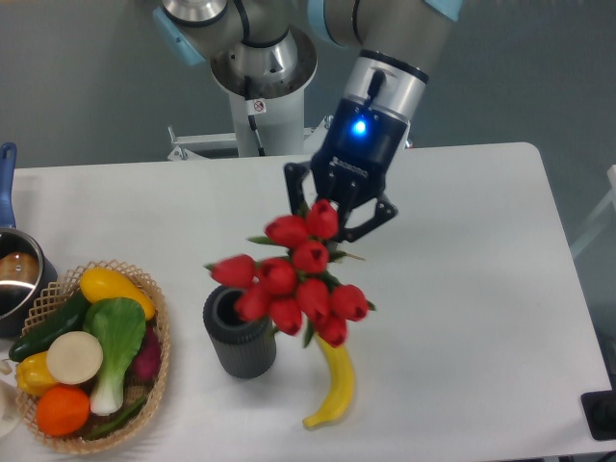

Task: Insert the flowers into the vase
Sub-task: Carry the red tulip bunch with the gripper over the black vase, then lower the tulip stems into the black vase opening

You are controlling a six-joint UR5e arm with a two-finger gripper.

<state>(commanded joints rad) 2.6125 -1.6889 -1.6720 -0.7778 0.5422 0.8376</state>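
The flowers (296, 279), a bunch of red tulip buds with bits of green leaf, hang in the air with the buds facing the camera. Their stems are hidden behind the buds. My gripper (332, 219) is at the upper back of the bunch and is shut on it, with the fingertips hidden by the top buds. The vase (238, 335), a short dark grey ribbed cylinder, stands upright on the white table just below and left of the bunch. The lowest left buds overlap the right side of its mouth in this view.
A yellow banana (334, 387) lies right of the vase, partly under the bunch. A wicker basket (160, 339) with vegetables and fruit stands at the front left. A metal pot (17, 279) with a blue handle is at the left edge.
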